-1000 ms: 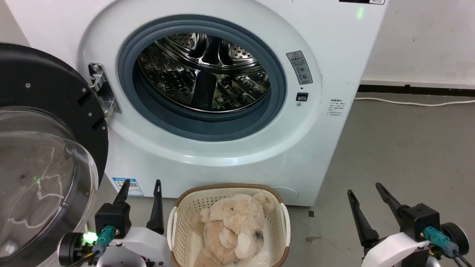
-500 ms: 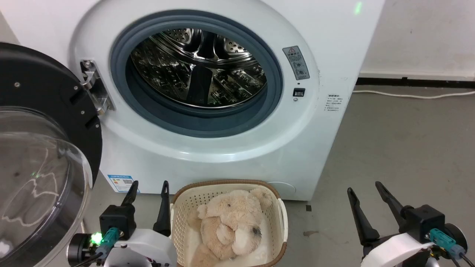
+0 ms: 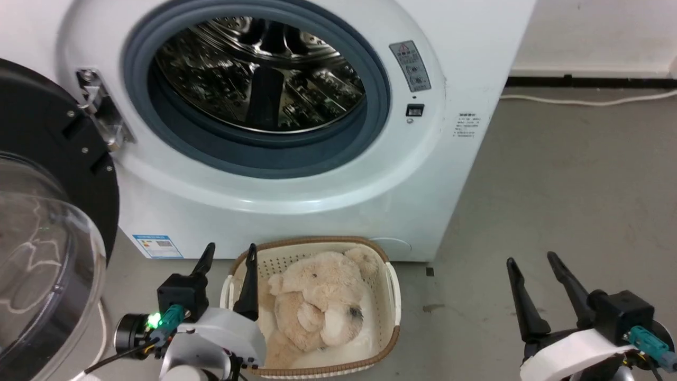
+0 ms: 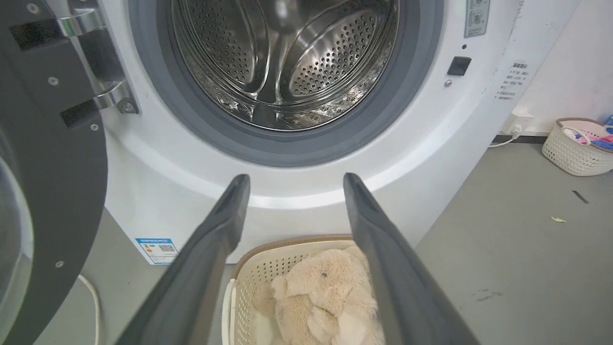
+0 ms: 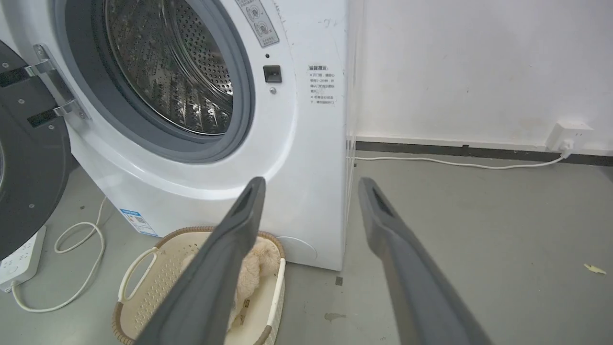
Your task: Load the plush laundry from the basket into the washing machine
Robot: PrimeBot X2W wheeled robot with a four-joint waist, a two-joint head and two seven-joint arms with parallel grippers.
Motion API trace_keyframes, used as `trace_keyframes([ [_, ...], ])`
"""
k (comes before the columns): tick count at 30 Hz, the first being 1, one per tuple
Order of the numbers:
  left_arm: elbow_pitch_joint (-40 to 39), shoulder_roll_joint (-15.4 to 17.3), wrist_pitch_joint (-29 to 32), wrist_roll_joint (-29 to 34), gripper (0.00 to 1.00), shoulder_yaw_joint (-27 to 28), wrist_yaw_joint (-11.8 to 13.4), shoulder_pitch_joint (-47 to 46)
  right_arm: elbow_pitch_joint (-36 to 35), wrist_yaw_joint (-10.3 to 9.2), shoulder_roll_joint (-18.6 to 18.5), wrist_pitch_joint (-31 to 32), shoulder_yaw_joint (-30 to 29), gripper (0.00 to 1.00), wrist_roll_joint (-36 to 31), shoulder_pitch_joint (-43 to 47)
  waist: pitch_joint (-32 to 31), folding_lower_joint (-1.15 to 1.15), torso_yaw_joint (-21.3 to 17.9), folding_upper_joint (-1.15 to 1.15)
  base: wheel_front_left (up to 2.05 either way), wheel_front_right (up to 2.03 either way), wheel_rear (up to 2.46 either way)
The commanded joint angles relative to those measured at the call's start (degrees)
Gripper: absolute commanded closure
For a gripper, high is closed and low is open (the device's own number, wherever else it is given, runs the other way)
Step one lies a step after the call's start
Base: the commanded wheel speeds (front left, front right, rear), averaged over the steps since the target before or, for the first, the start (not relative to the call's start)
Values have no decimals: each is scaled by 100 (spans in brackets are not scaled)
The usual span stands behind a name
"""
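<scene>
The cream-beige plush toy (image 3: 312,301) lies curled in the cream basket (image 3: 391,301) with a brown rim, on the floor against the washing machine (image 3: 296,211). The washer's door (image 3: 47,222) hangs open at the left, baring the steel drum (image 3: 254,74) inside the grey gasket. My left gripper (image 3: 230,254) is open, its right finger over the basket's left rim and its left finger outside it. Well right of the basket, my right gripper (image 3: 531,259) stands open above bare floor. The left wrist view has the plush (image 4: 325,292) between its fingers, below the drum (image 4: 287,62). The basket (image 5: 158,278) sits low left in the right wrist view.
A white cable (image 3: 587,100) runs along the black skirting behind the washer's right side. A power strip (image 5: 19,261) and looped cord (image 5: 81,239) lie on the floor left of the basket. A second basket (image 4: 577,146) with coloured laundry stands far right by the wall.
The head camera has tilted down and shifted, so the washer sits higher and more to the left in view. My left gripper has moved right, up to the basket's left rim.
</scene>
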Motion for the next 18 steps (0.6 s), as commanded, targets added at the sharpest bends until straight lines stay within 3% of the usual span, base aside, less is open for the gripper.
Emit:
trace_keyframes([
  [1, 122, 27, -59, -61, 0, -58, -27, -167, -43, 2, -1, -66, -21, 0, 103, -82, 119, 0, -68, 0, 0, 0, 0],
  [18, 1289, 122, 24, -314, 0, -385, -153, -1074, -200, 3, -2, -257, -68, 0, 605, -367, 982, 0, -408, 0, 0, 0, 0],
])
